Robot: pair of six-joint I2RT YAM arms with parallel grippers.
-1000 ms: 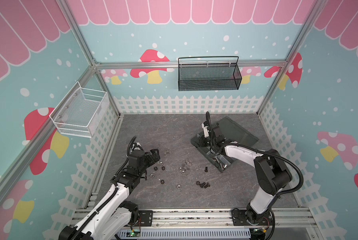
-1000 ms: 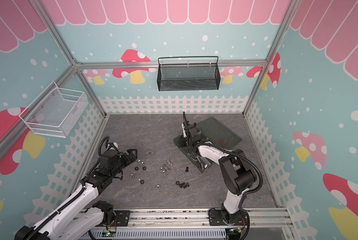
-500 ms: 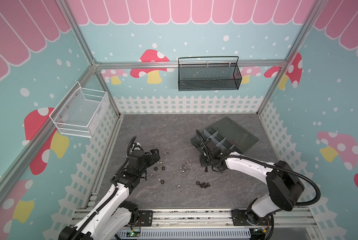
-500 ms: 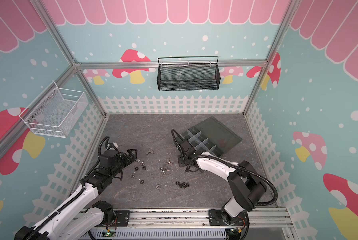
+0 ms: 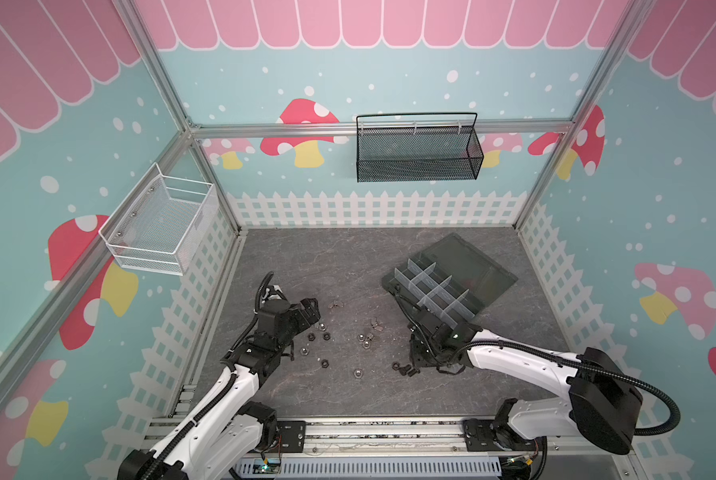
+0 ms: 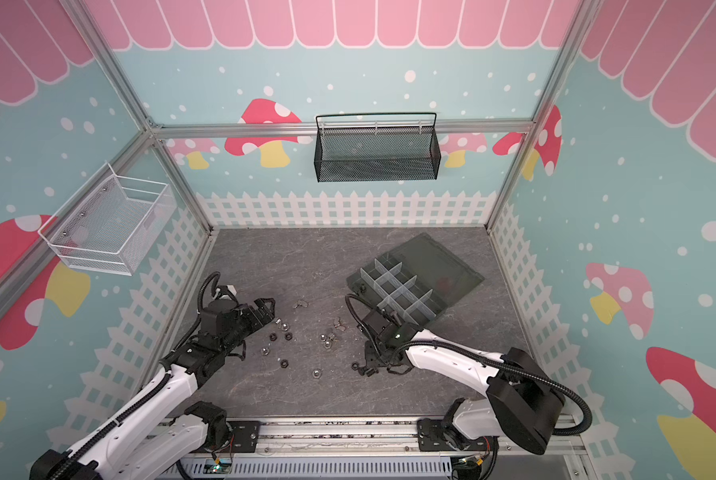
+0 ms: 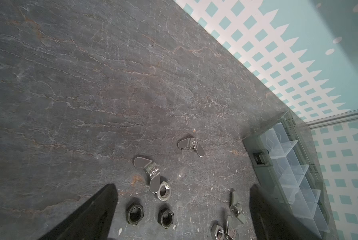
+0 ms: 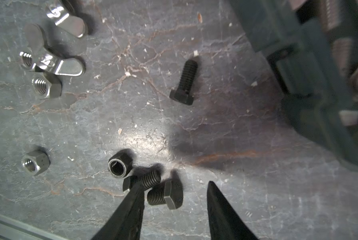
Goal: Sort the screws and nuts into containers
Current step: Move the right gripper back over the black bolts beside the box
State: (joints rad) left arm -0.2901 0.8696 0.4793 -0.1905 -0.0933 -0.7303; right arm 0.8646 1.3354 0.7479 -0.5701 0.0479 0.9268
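Nearest the front edge of the bench, the right gripper sits low over a small cluster of black screws. A second ago it hung over the organizer box, and half a second ago it was at that box's near left corner. Its jaws stand apart, wider than before, and clamp nothing. In the right wrist view one screw lies on the bench between the fingertips, a second screw lies partly under one finger, and a black nut touches it. A third black screw lies alone, farther toward the box. Across the middle of the bench the nuts, black and silver, lie scattered where they were, with a few silver wing nuts among them. Toward the left edge the left gripper has not moved. Its jaws are wide apart and empty above two black nuts. Farther back on the right, the box lies with its lid folded open toward the back right corner. With the arm gone, its clear dividers show in both top views. Blurred silver threaded pieces lie inside, though which compartment cannot be told. On the walls beyond hang the white wire basket and the black mesh basket, unchanged.
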